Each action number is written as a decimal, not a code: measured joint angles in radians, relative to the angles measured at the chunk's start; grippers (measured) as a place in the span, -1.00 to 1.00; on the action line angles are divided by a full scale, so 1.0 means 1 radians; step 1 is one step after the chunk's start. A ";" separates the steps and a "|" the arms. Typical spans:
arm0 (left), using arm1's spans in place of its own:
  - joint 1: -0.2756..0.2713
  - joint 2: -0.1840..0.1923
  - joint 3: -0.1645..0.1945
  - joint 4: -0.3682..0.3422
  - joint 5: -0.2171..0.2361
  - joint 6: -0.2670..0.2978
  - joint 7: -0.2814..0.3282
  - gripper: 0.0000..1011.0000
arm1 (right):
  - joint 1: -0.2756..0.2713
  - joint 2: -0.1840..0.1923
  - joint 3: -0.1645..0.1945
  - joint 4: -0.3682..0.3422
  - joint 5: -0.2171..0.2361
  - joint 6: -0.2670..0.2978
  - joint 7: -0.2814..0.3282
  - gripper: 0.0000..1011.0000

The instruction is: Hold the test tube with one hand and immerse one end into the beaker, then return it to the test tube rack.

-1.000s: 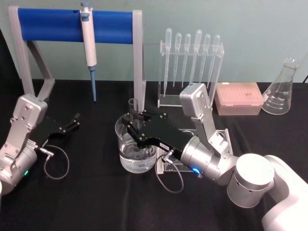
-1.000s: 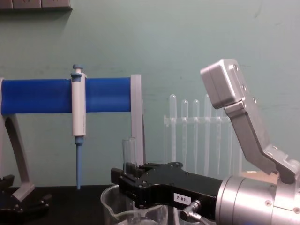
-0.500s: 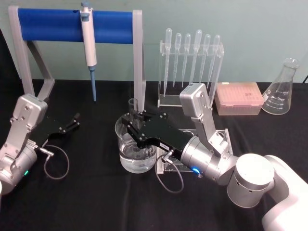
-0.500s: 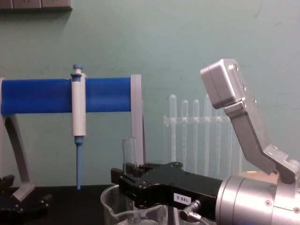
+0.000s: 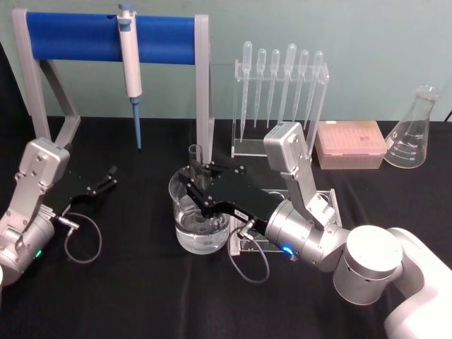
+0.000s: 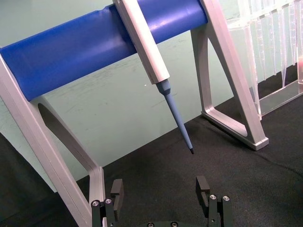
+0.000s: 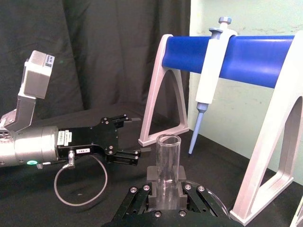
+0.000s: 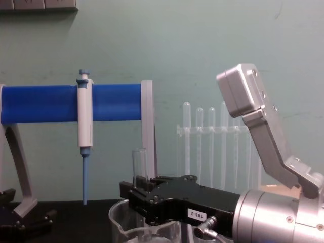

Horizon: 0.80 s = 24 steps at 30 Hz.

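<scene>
dipping: our right gripper (image 5: 193, 176) clamps test tube (image 5: 195, 154) in beaker (image 5: 185, 239) | next: we lift straight, over to rack (image 5: 330, 199) | left gripper (image 5: 109, 178) parked far left, fingers apart

Head view looks down, chest view level; both share the pipettor (image 5: 130, 56).

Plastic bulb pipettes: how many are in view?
6 pipettes, hanging side by side in the clear rack, between the blue stand and the pink tip box; none seem hidden.
</scene>
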 joint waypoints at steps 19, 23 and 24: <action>0.000 0.000 0.000 0.000 0.000 0.000 0.000 0.98 | 0.000 0.000 0.000 0.000 0.000 0.000 0.000 -0.55; 0.000 0.000 0.000 0.000 0.000 0.000 0.000 0.98 | 0.000 0.000 0.000 0.000 0.000 0.000 0.000 -0.55; 0.000 0.000 0.000 0.000 0.000 0.000 0.000 0.98 | 0.000 0.000 0.000 0.000 0.000 0.000 0.000 -0.55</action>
